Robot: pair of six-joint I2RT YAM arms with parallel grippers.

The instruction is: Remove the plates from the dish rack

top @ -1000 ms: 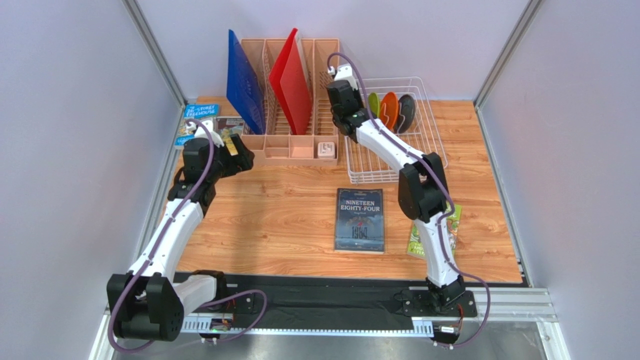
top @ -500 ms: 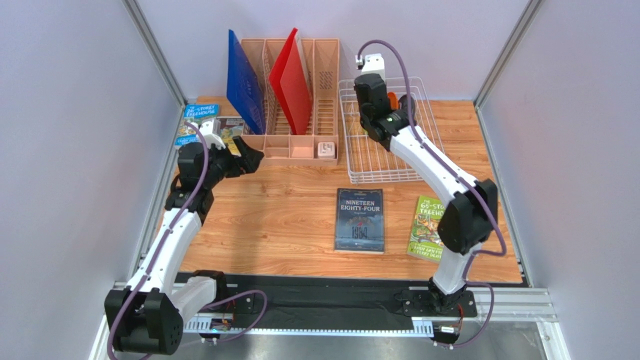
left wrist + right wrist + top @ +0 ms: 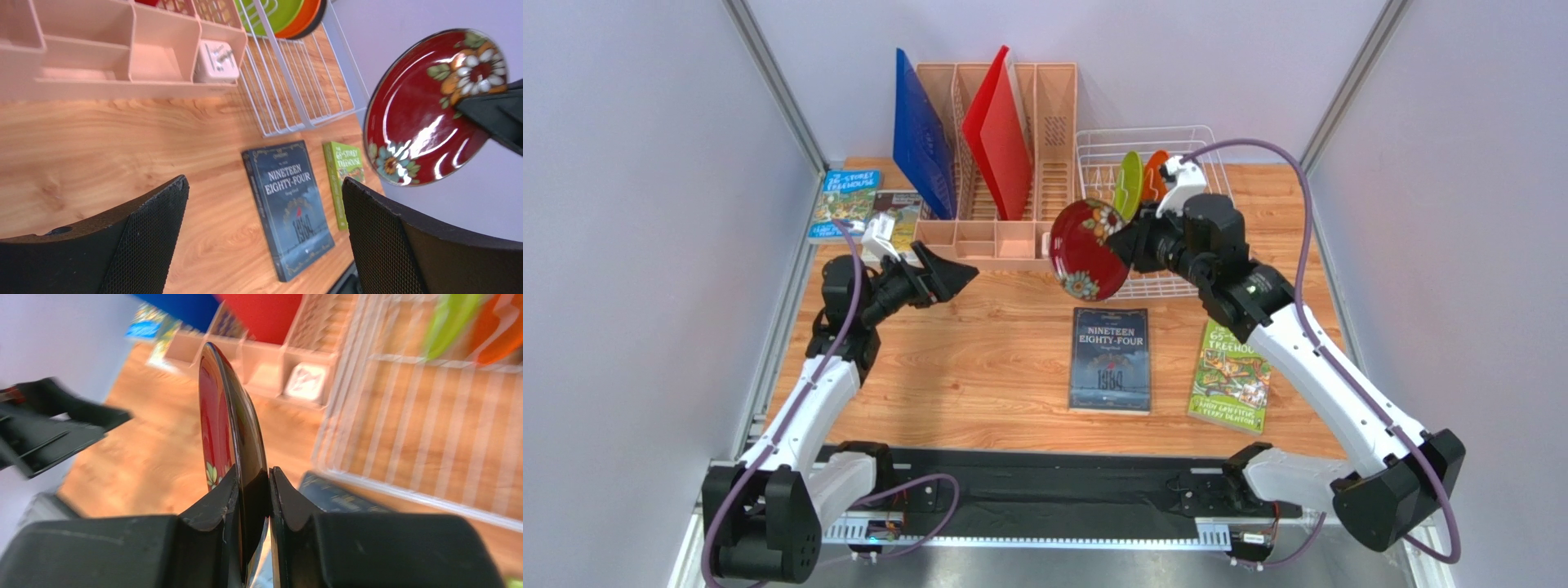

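The right end effector (image 3: 251, 478) pinches the red plate (image 3: 1085, 249) by its rim above the bench (image 3: 989, 355) (out of the rack (image 3: 1136, 131)), while the left end effector (image 3: 946, 267) gapes wide.

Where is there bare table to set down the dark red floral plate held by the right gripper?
The widest bare patch of wooden tabletop lies between the left arm and the dark Nineteen Eighty-Four book, in front of the pinkish-tan slotted organiser. Crowded: the back row, organiser beside white wire dish rack, and the right, where a green paperback lies.
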